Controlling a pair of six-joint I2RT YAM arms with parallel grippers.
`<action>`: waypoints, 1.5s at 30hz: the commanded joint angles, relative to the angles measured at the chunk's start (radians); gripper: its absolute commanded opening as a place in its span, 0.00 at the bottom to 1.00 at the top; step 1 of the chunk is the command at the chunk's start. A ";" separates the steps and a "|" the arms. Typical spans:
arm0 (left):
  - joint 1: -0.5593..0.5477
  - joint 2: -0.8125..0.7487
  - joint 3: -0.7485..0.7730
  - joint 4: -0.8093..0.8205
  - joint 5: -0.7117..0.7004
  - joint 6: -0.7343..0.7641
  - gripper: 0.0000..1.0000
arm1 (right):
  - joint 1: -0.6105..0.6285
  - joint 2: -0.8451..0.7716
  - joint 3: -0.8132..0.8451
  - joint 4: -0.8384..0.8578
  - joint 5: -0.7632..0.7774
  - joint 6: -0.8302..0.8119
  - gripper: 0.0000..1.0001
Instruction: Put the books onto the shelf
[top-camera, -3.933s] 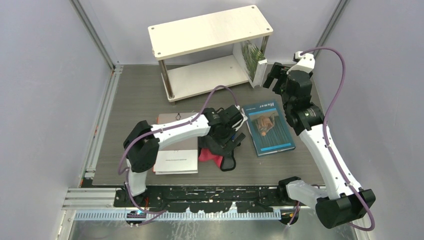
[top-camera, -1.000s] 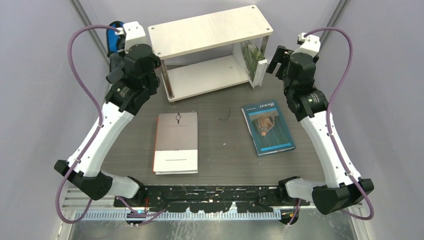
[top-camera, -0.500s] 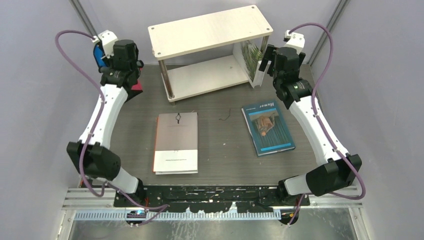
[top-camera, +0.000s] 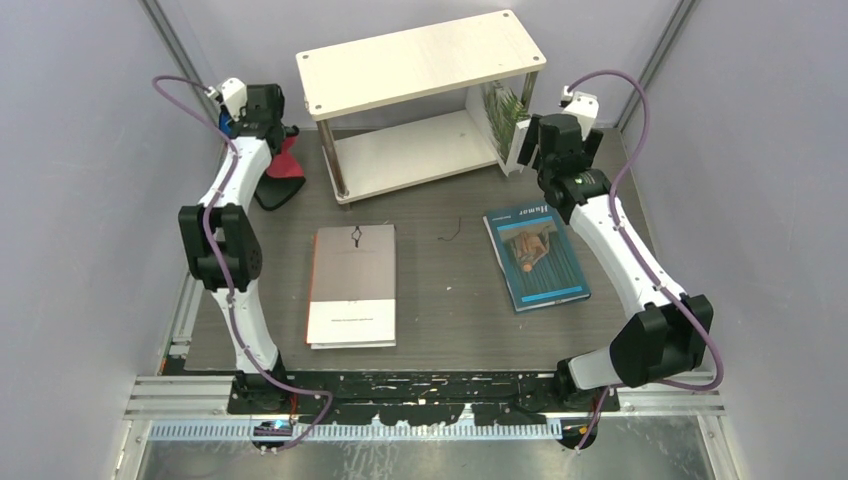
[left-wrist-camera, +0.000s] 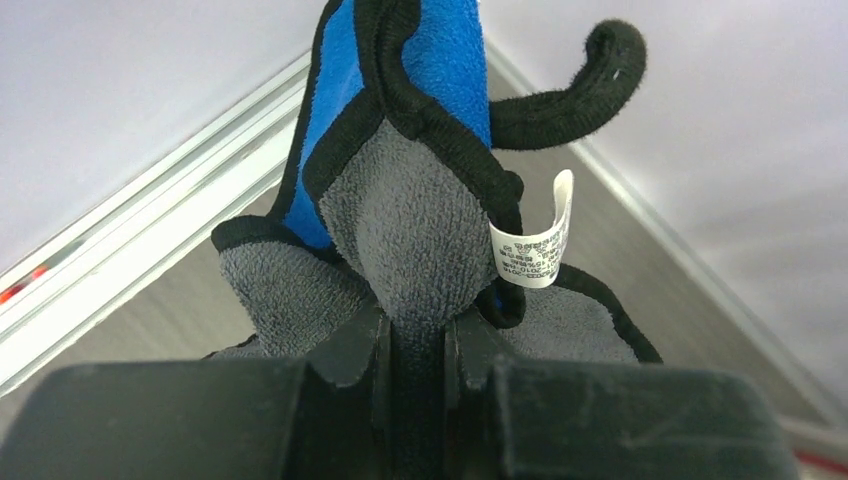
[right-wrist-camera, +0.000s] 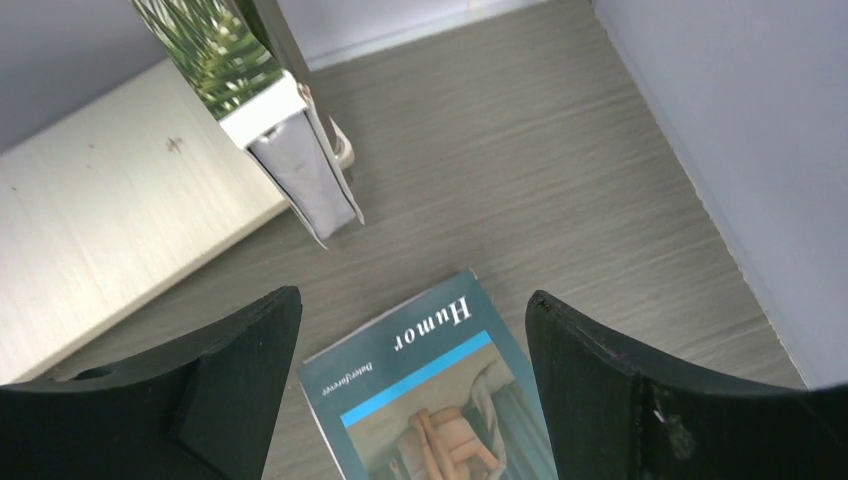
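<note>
three books show. the white book (top-camera: 512, 128), with a plant cover, stands upright on the lower board of the shelf (top-camera: 420, 60), at its right end. its near end seems to jut a little past the board's edge, though the view there is tight. the teal book (top-camera: 537, 255), titled "humor", lies flat and cover up on the worktop (top-camera: 450, 300), in front of the shelf's right end and apart from it. the grey book (top-camera: 352, 285) also lies flat, left of centre and well apart from the teal one; its near part is white. a short dark thread (top-camera: 452, 232) lies between the two, nearer the shelf.

the right claw (right-wrist-camera: 412, 305) hangs over the worktop by the shelf's right end, jaws spread wide and holding nothing. in its wrist view the teal book's title edge lies under the gap, and the white book's lower corner sits up and to the left.

the left arm reaches to the far left corner, left of the shelf. the left claw (left-wrist-camera: 415, 335) is closed narrow on a cloth (left-wrist-camera: 410, 220), blue and grey with black trim, a fold pinched between the fingers (left-wrist-camera: 355, 345). a white tag (left-wrist-camera: 535, 245) curls from its seam. from overhead, a red and black part of the cloth hangs below the claw, near the shelf's left front post; whether it touches the worktop i cannot tell.
</note>
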 joint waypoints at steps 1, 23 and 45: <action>0.002 0.061 0.159 0.177 -0.008 -0.004 0.00 | -0.004 -0.062 -0.030 0.035 0.013 0.030 0.87; 0.050 -0.008 -0.092 0.108 -0.187 -0.118 0.67 | -0.001 -0.159 -0.117 -0.017 -0.013 0.015 0.87; -0.245 -0.664 -0.433 -0.163 -0.085 -0.270 0.71 | -0.005 -0.234 -0.143 -0.208 0.084 0.161 0.88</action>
